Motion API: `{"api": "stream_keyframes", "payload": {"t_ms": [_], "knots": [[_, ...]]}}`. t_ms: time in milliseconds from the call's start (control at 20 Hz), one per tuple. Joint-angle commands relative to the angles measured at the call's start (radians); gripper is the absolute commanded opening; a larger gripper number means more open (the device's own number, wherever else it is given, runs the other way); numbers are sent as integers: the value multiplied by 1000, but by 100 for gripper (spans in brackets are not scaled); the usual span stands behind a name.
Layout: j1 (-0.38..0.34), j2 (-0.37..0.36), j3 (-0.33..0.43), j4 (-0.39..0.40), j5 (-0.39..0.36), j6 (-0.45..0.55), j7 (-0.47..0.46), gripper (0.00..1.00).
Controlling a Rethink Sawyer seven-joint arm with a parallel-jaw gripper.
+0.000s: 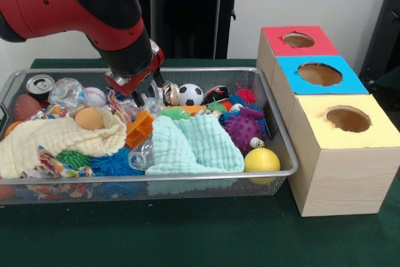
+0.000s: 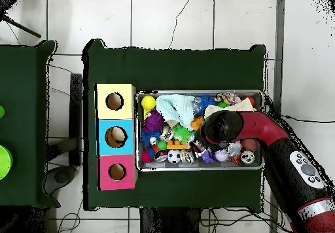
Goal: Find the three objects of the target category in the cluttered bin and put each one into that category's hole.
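Note:
A wire-mesh bin point(image 1: 282, 130) holds mixed clutter: a soccer ball point(image 1: 190, 94), a baseball point(image 1: 94, 96), a yellow ball point(image 1: 262, 160), a purple spiky ball point(image 1: 242, 130), a drink can point(image 1: 40, 85), a crumpled clear bottle point(image 1: 66, 92), and mint point(image 1: 194, 145) and cream point(image 1: 56, 139) cloths. My gripper point(image 1: 148, 90) is lowered into the back middle of the bin, left of the soccer ball, and stands open over shiny crumpled items. In the overhead view the arm point(image 2: 262, 129) covers the gripper.
Three wooden boxes stand in a row beside the bin. Each has a round hole in its top: red point(image 1: 298, 40), blue point(image 1: 319, 74) and yellow point(image 1: 347, 119). An orange toy point(image 1: 139, 129) and a blue spiky ball point(image 1: 115, 164) lie near the bin's front.

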Motion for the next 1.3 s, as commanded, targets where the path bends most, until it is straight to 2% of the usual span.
{"api": "stream_keyframes", "payload": {"t_ms": [50, 250, 550, 900, 1300], "knots": [[4, 70, -7, -74, -45, -77, -133, 100], [4, 82, 6, -106, -48, -84, -161, 100], [21, 26, 19, -129, -51, -38, -185, 100], [20, -31, 32, -99, -51, -58, -166, 100], [16, -193, 48, -19, -36, -64, -114, 100]]}}
